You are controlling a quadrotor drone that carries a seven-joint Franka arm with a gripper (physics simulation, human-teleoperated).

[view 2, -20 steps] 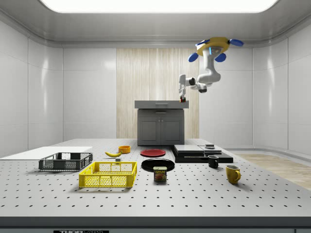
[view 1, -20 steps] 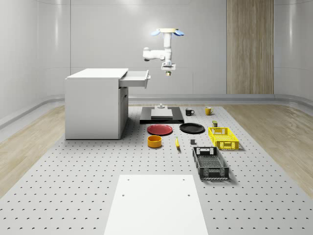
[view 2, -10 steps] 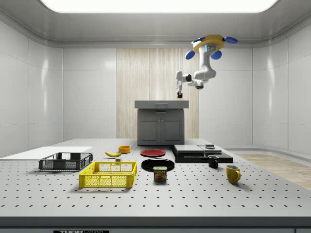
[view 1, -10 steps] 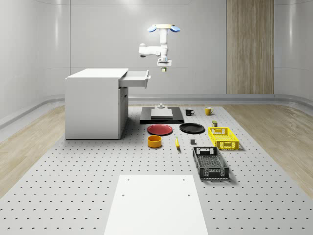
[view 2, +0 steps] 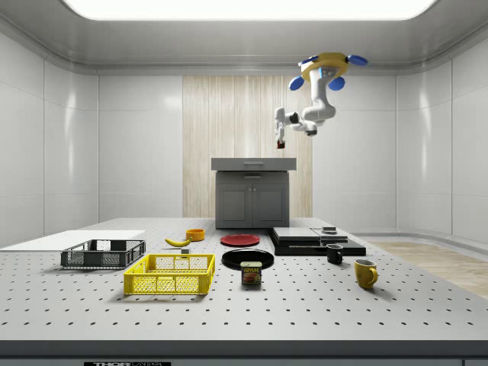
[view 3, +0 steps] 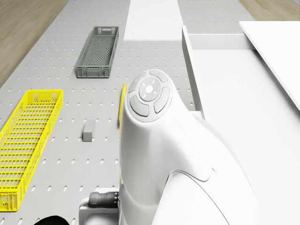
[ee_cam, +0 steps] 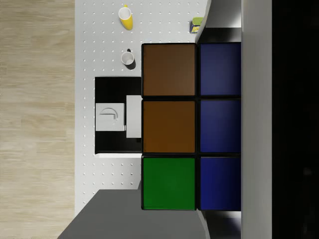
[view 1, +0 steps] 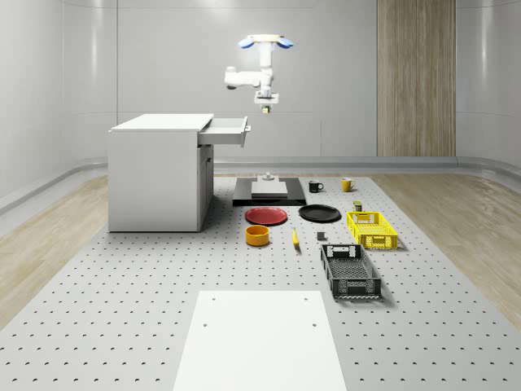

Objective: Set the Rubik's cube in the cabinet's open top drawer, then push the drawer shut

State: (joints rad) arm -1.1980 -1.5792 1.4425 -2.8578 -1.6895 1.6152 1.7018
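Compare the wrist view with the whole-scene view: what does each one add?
Wrist view: the Rubik's cube close up, with brown, green and blue squares. Whole-scene view: the drone hovering high, its gripper above the open top drawer and just to that view's right of its front. Both: the black platform, the black mug and the yellow mug.

The arm (view 3: 187, 168) hides part of the banana (view 3: 121, 105) in the drone view. The Rubik's cube (ee_cam: 192, 127) hides part of the black platform (ee_cam: 117, 89) in the wrist view.
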